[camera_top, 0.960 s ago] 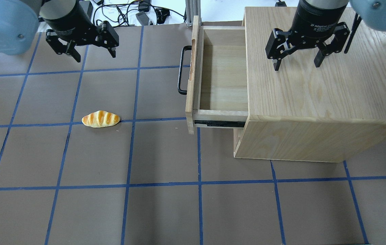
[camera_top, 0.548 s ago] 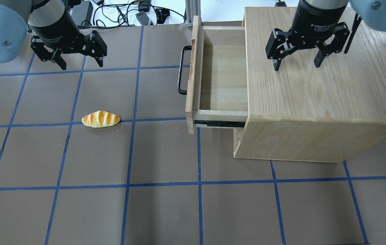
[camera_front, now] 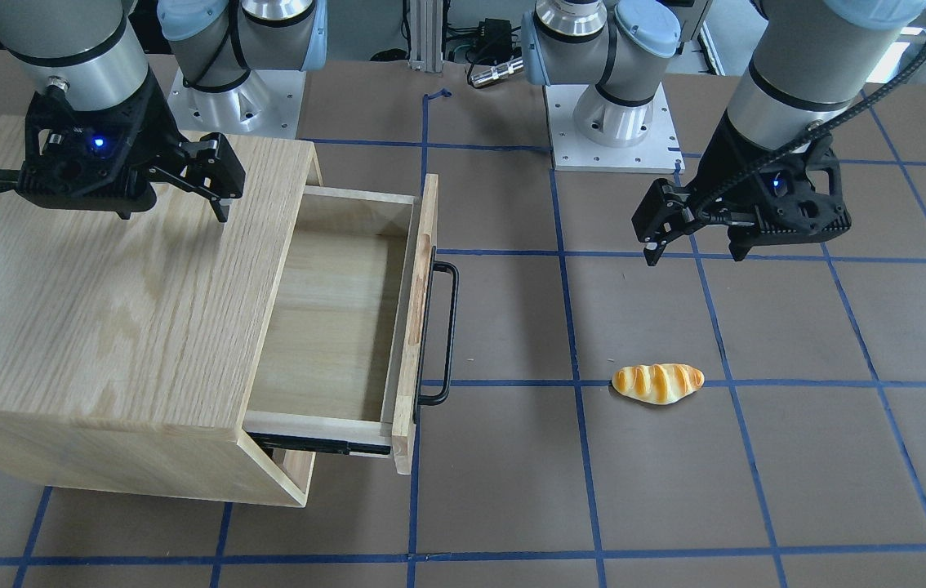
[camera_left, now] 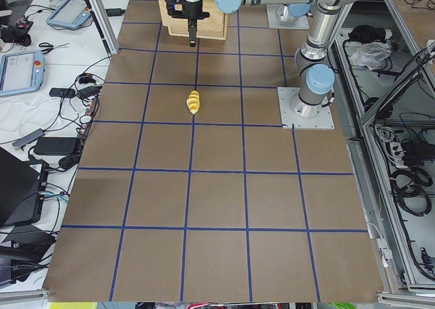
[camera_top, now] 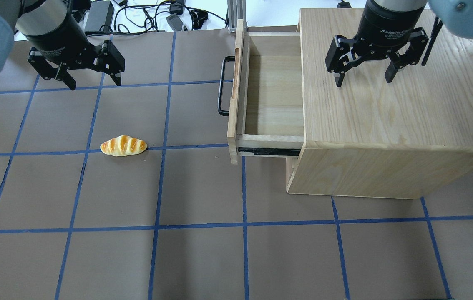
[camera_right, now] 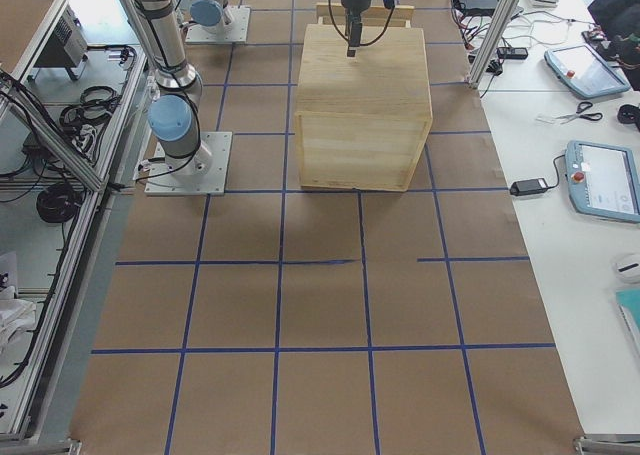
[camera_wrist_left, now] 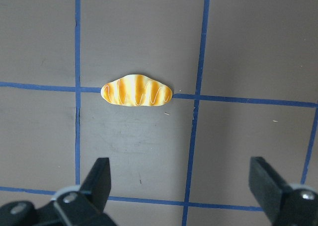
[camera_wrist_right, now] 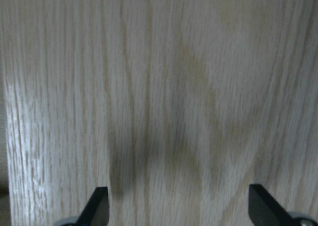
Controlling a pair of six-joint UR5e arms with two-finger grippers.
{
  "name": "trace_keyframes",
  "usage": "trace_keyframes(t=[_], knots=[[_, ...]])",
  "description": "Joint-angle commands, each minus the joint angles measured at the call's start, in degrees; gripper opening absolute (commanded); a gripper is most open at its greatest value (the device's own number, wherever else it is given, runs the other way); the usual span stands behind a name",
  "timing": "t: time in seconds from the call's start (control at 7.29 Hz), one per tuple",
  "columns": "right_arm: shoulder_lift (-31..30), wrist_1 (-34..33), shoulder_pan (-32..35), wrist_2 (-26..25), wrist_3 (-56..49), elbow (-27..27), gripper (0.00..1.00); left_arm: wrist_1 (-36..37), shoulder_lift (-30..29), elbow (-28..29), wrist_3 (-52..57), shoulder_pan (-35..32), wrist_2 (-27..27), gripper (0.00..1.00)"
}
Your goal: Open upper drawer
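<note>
Leaving the drawer (camera_top: 274, 91) alone looks best, prob. out far enough; left hand (camera_top: 94, 84) & right hand (camera_top: 363, 81) both wide open, holding nothing.

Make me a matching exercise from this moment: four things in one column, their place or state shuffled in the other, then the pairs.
1. wide light-wood upper drawer with a black bar handle
2. golden striped bread roll
3. left gripper
4. right gripper

A. jaws open above the light-wood cabinet top
B. pulled out, empty
C. lying on a blue line of the brown table
D. jaws open over the table, holding nothing

Pairs: 1-B, 2-C, 3-D, 4-A
</note>
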Motion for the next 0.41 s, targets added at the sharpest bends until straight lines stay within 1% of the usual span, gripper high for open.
trace_keyframes(t=[0.0, 0.27], knots=[[0.0, 0.0, 0.0, 0.0, 0.1, -0.1, 1.0, -0.2, 0.1, -0.1, -0.2, -0.1, -1.1, 1.0], [0.0, 0.0, 0.0, 0.0, 0.1, -0.1, 1.0, -0.3, 0.3, -0.1, -0.2, -0.1, -0.9, 1.0]])
